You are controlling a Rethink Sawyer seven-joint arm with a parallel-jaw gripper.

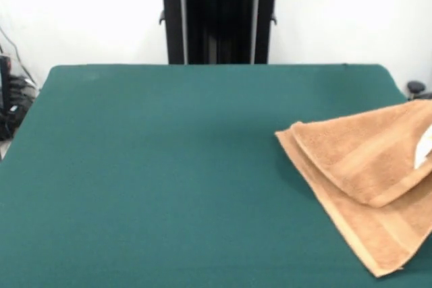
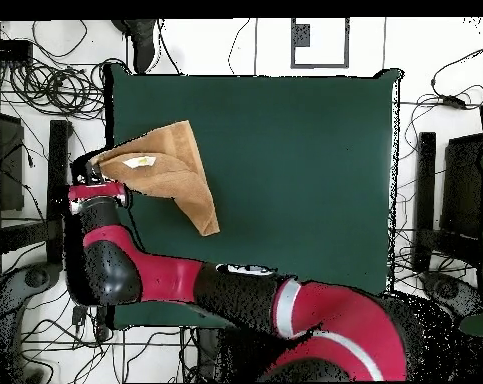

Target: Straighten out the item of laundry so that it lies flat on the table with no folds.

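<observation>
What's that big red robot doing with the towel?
The red and black robot arm is holding a small orange-tan towel near one edge of the green table. Its job is to lay the towel flat, but that is not done yet: the towel is folded over on itself, with one layer lying on top of another. The claw is closed on a corner of the towel, holding it up above the table.

A robotics lab: tangled cables (image 2: 55,85) litter the floor around a green-clothed table (image 1: 155,166) against bare white walls.

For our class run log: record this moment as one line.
towel: folded, at table edge | arm: beside towel | gripper: closed on towel | task: not done
</observation>
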